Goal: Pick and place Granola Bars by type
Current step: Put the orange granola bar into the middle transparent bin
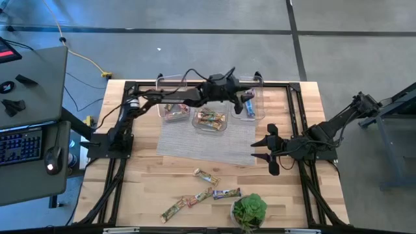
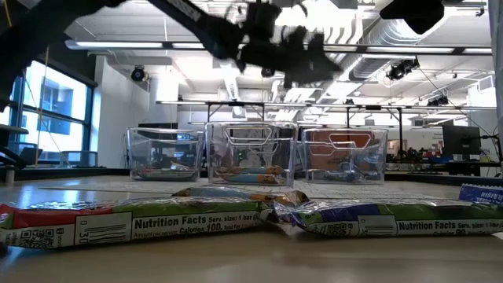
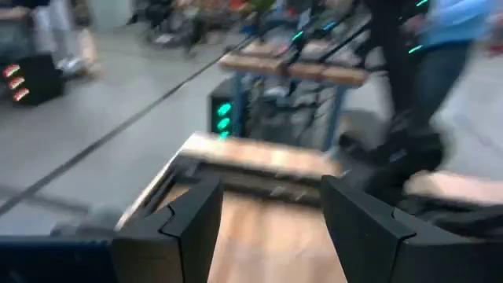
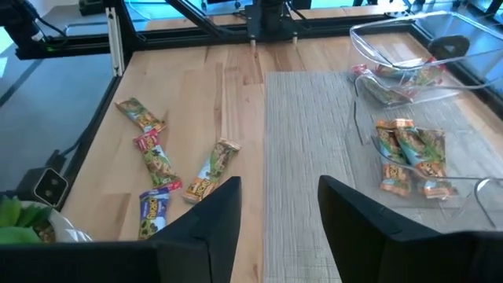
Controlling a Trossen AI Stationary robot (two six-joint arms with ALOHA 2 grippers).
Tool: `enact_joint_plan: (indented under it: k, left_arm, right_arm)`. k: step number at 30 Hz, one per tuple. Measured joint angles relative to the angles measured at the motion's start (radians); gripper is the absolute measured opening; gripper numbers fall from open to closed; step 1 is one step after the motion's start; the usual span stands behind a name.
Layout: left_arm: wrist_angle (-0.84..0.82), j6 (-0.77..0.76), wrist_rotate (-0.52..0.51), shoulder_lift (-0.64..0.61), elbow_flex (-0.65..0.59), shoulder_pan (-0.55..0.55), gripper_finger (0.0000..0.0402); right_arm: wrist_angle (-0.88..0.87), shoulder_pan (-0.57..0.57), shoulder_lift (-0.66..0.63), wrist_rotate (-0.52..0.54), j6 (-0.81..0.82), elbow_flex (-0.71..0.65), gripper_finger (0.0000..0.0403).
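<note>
Three clear plastic bins stand in a row at the far side of the wooden table (image 1: 149,182), along the far edge of a grey woven mat (image 1: 201,144). The left bin (image 1: 173,112) holds red-pink foil-wrapped bars (image 1: 173,110), the middle bin (image 1: 210,121) holds a small pile of green-gold foil-wrapped bars (image 1: 210,118), and the right bin (image 1: 247,105) holds two blue-purple foil-wrapped bars (image 1: 248,104).

The left gripper (image 1: 239,95) hangs over the right bin, reached far across from the left; its own camera shows the two dark fingers (image 3: 182,228) spread apart with nothing between them. The blue-purple bars lie in the bin just below it, apart from the fingers.

The right gripper (image 1: 270,149) waits at the right edge of the mat, its fingers (image 4: 206,224) parted and empty, pointing left over the table.

Four more bars lie loose on the bare wood at the near side, well apart from both grippers: a green-gold one (image 1: 206,175) nearest the mat, two green-gold ones (image 1: 188,203) end to end toward the near left, and a blue-purple one (image 1: 226,194) just beside a green leafy potted plant (image 1: 249,210) at the near edge.
</note>
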Motion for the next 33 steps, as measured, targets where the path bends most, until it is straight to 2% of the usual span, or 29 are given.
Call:
enact_joint_plan:
  k: [4,6,8,12,16,19,21,23,25,29,33]
  left_arm:
    - [-0.118,0.001,0.167,-0.135,0.000,0.002,0.0209]
    - [-0.224,0.002,0.207,-0.212,0.000,0.002,0.0209]
    - [-0.345,0.008,0.216,-0.288,0.000,0.001,0.0209]
    - [-0.564,0.030,0.206,-0.442,0.000,0.001,0.0209]
    - [-0.709,0.021,0.208,-0.554,0.001,0.001,0.0209]
    - [-0.817,0.004,0.207,-0.614,0.000,0.001,0.0209]
    - [-0.888,-0.013,0.206,-0.650,0.000,0.001,0.0209]
    - [-0.947,-0.030,0.194,-0.680,0.000,0.001,0.0209]
    - [-1.021,-0.032,0.173,-0.706,0.000,0.001,0.0209]
    - [-1.110,-0.051,0.107,-0.738,0.000,-0.007,0.0209]
    - [-1.149,-0.079,0.084,-0.737,0.000,-0.008,0.0209]
  right_arm:
    - [0.002,0.000,0.000,-0.009,0.052,0.000,0.0155]
    - [0.006,0.000,0.000,-0.033,0.082,0.000,0.0157]
    - [0.025,-0.008,0.001,-0.027,0.073,0.000,0.0157]
    - [0.046,-0.024,0.025,0.051,0.102,0.001,0.0156]
    - [0.072,-0.049,0.102,0.040,0.008,0.000,0.0154]
    - [0.237,-0.077,0.217,-0.035,-0.102,0.001,0.0154]
    - [0.396,-0.086,0.326,-0.110,-0.160,0.001,0.0154]
    - [0.553,-0.091,0.445,-0.139,-0.196,0.002,0.0154]
    - [0.667,-0.092,0.559,-0.127,-0.210,0.002,0.0154]
    - [0.825,-0.099,0.746,-0.031,-0.140,0.001,0.0153]
    - [0.841,-0.123,0.893,-0.059,-0.074,0.070,0.0153]
